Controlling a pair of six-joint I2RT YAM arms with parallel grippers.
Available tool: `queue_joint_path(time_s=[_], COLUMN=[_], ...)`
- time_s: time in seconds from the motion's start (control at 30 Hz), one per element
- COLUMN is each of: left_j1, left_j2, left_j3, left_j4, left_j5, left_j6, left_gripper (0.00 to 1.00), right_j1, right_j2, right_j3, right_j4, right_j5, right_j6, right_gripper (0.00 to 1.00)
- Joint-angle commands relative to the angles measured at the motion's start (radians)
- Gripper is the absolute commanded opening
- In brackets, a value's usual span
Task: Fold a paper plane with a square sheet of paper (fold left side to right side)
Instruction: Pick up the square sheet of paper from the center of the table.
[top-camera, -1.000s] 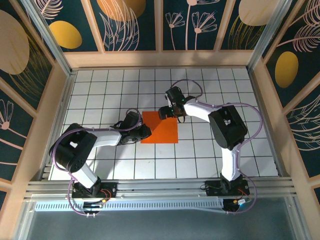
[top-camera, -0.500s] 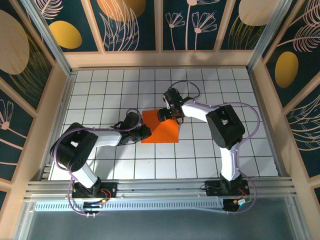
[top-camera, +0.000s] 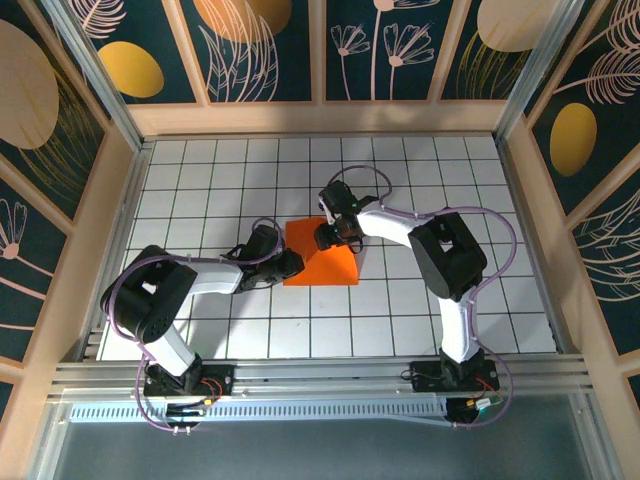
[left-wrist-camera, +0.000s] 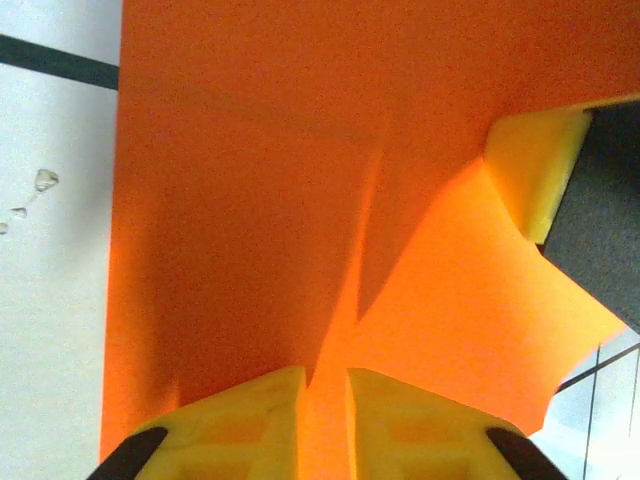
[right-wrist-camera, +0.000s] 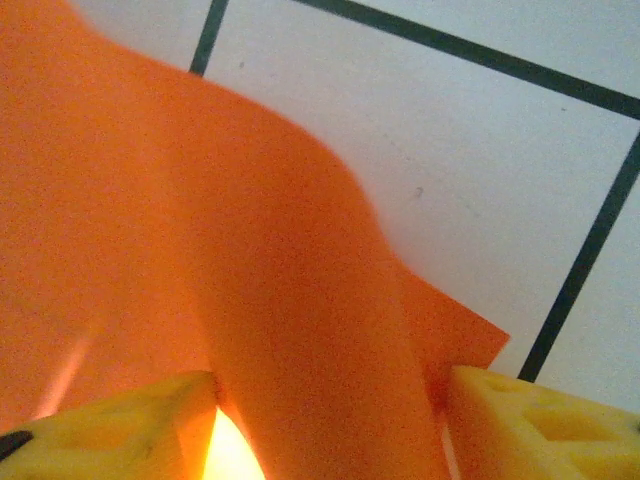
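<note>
Left wrist view: the left claw (left-wrist-camera: 325, 378) is clenched on the near edge of the paper (left-wrist-camera: 250, 150), its pads almost meeting with a sliver of orange between them. From there a ridge runs up the sheet, and the far right part bows up toward a pad (left-wrist-camera: 535, 165) of the right claw.

In the right wrist view the right claw (right-wrist-camera: 330, 390) is closing, its fingers well apart and a hump of paper (right-wrist-camera: 150, 200) rising between them. A corner shows against the white surface (right-wrist-camera: 480, 150) just beside one finger.

From the top, the left claw (top-camera: 284, 266) sits at the left edge of the paper (top-camera: 325, 268), and the right claw (top-camera: 331, 238) sits over its far part. The sheet lies mid-surface (top-camera: 400, 300), with bare tiles all round and the walls well apart from it.

A second ago the sheet lay as a flat square. Its far right corner has since drawn in, the right claw has shifted nearer, and its fingers have narrowed. The paper is plain bright orange, unfolded but buckled.
</note>
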Motion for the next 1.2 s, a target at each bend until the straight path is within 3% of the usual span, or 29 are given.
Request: queue_joint_path(time_s=[0.0, 0.23, 0.37, 0.77, 1.17], left_j1=[-0.001, 0.024, 0.107, 0.322, 0.395], left_j2=[0.01, -0.093, -0.182, -0.399, -0.471], left_j3=[-0.021, -0.052, -0.115, -0.277, -0.346], left_j4=[0.027, 0.018, 0.037, 0.164, 0.281], left_j5=[0.008, -0.038, -0.001, 0.155, 0.25], left_j6=[-0.021, 0.001, 0.024, 0.072, 0.068], left_gripper=[0.21, 0.39, 0.48, 0.7, 0.78], right_j1=[0.007, -0.016, -0.049, -0.117, -0.171], right_j2=[-0.014, -0.034, -0.075, -0.142, -0.183], right_j3=[0.03, 0.013, -0.013, -0.082, -0.113], right_j4=[-0.067, -0.054, -0.025, 0.059, 0.104], right_j5=[-0.025, -0.124, -0.231, -0.474, -0.573], right_j6=[-0.003, -0.01, -0.009, 0.02, 0.054], right_gripper=[0.54, 0.36, 0.29, 0.19, 0.15])
